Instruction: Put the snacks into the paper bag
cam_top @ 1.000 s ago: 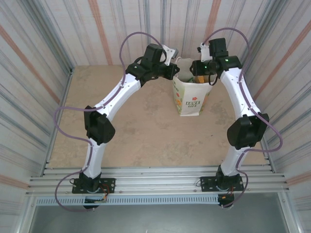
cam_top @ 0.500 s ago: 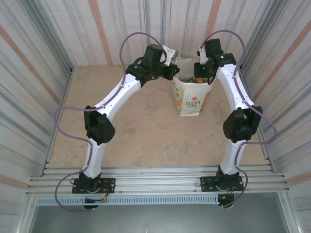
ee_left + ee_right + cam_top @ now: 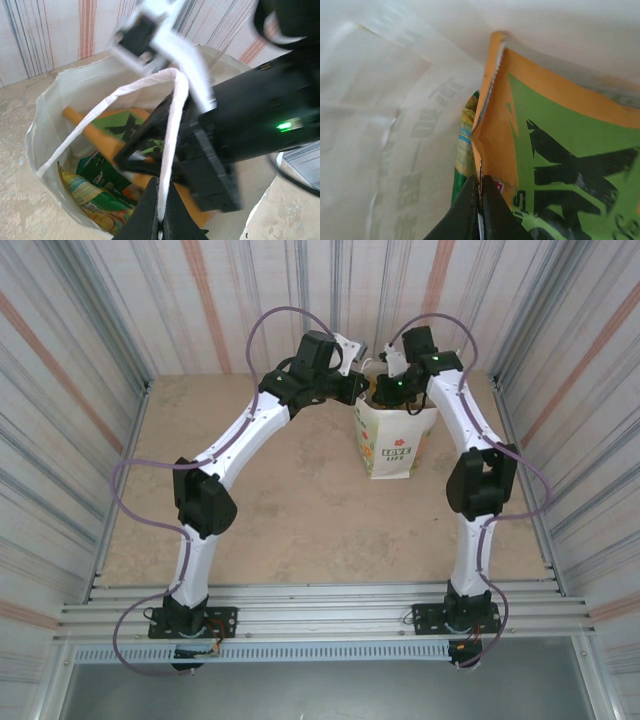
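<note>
Overhead, striped corrugated walls [image 3: 80, 360] close in a beige table [image 3: 280, 490] on three sides. Both arms arch up from the near edge and meet at the far middle, the left arm [image 3: 250, 430] from the left and the right arm [image 3: 470, 440] from the right. Their wrists crowd together over the mouth of the bag [image 3: 388, 445] and hide most of it from above. The bag stands upright near the back wall, its green lettering facing the bases.

From the left wrist, the right arm's black housing fills much of the bag's opening and covers the far part of what lies inside. Beside it several snacks rest in the bag: an orange packet [image 3: 90, 127] with a green and black print leans across, with a green packet [image 3: 102, 172] and a yellow packet [image 3: 87, 197] lower down against the near wall.

A thin white handle [image 3: 120, 95] loops up over the opening, and the left gripper [image 3: 160, 220] is pinched tight on its end.

Inside the bag, the right gripper [image 3: 480, 200] has its fingers pressed together right at the orange packet's serrated edge; whether they pinch that edge I cannot tell
</note>
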Motion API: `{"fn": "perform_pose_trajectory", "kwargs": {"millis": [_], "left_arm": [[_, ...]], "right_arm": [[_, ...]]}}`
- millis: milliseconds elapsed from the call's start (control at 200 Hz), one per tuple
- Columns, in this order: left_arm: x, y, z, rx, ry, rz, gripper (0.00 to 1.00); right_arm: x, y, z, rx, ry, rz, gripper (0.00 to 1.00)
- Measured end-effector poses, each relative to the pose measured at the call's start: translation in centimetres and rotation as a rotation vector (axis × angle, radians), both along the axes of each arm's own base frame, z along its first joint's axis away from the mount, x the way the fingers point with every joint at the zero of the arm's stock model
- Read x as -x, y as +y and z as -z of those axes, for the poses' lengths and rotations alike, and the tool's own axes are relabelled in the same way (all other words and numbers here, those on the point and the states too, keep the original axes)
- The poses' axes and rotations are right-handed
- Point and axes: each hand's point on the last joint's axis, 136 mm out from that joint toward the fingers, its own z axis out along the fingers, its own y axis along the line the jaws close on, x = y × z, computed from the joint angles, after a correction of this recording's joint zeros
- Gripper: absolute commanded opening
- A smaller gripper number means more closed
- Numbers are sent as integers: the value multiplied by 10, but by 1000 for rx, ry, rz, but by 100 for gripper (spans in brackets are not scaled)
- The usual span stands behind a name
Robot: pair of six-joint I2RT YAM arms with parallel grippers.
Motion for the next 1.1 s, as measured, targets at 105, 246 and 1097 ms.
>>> {"fn": "perform_pose_trajectory", "kwargs": {"millis": [105,246,1097], "left_arm": [[1,-1,0,2,2,5,1],[1,-1,0,2,2,5,1],[5,56,2,-108,30,-68,0]], "right_arm": [[-2,9,26,-5,58,-19,16],[2,11,39,-10,104,-20,33],[85,-41,-187,-152,-360,75,60]]}}
